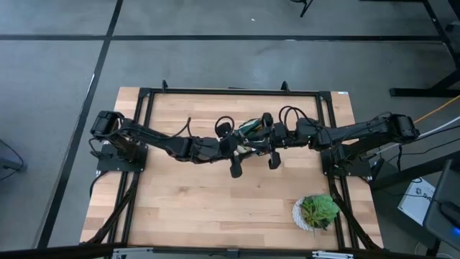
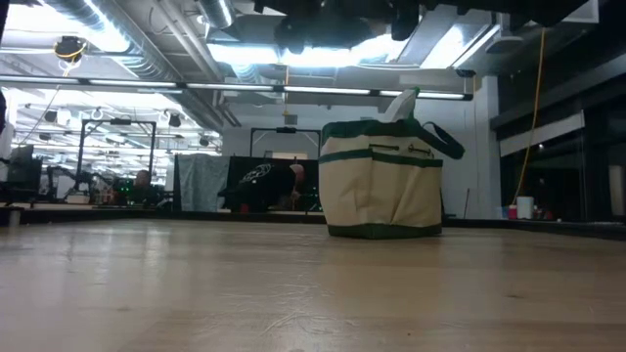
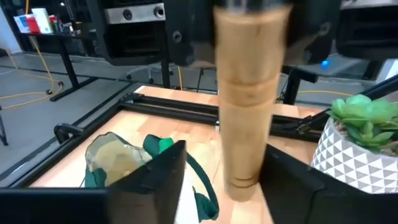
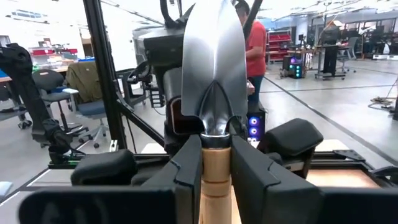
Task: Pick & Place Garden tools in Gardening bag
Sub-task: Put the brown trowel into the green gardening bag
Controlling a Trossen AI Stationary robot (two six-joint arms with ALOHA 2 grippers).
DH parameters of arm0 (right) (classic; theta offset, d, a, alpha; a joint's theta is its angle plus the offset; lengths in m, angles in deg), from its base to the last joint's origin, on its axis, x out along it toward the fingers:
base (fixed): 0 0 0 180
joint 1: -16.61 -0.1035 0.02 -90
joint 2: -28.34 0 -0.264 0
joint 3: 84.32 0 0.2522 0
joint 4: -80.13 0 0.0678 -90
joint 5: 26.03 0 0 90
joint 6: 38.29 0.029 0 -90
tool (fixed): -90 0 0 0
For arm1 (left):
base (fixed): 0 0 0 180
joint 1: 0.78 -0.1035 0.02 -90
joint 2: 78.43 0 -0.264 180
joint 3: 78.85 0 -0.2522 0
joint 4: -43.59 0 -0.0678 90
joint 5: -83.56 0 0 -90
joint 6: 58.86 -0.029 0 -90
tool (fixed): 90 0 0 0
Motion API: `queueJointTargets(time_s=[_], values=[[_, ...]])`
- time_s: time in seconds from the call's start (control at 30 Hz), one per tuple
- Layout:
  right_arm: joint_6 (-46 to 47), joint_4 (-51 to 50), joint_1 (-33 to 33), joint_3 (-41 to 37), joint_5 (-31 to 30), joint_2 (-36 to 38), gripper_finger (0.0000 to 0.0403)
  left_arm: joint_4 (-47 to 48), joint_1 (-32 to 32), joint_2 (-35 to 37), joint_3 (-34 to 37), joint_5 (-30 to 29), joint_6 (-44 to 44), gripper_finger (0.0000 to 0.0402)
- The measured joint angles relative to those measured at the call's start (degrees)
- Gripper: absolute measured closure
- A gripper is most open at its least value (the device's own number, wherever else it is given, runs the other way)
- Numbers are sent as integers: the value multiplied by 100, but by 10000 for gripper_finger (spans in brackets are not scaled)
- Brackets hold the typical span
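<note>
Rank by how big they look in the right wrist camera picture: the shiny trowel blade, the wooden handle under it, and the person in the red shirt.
1. Trowel blade, which is largest only because it is close to the camera.
2. Wooden handle.
3. Person in the red shirt, far off and partly hidden.

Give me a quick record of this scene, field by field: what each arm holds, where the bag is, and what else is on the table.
right gripper: shut on the trowel, blade pointing straight up
left gripper: closing on a wooden handle; the tool's head is out of view
arms: both meet over the bag at the table's middle
bag: upright on the table, something pale sticking out of its top
plant: in a white pot near the table's right front corner
</note>
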Motion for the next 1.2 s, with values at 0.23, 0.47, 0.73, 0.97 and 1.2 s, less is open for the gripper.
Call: queueJointTargets(time_s=[0.23, 0.47, 0.73, 0.97, 1.2], values=[[-119, -96, 3, 0, -19, 0, 336, 210, 68, 14, 0, -104, 46, 334], [-72, -429, 50, 0, 15, 91, 306, 506, 73, 45, 0, -33, 48, 338], [-13, -2049, 241, 0, 21, 1028, 256, 1657, 108, 458, 0, -151, 400, 338], [-13, -4178, 302, 4, 19, 2338, 233, 2485, 141, 835, 0, 35, 597, 338], [-57, -5981, 293, 4, 5, 3333, 232, 2622, 157, 1085, 0, -8, 199, 338]])
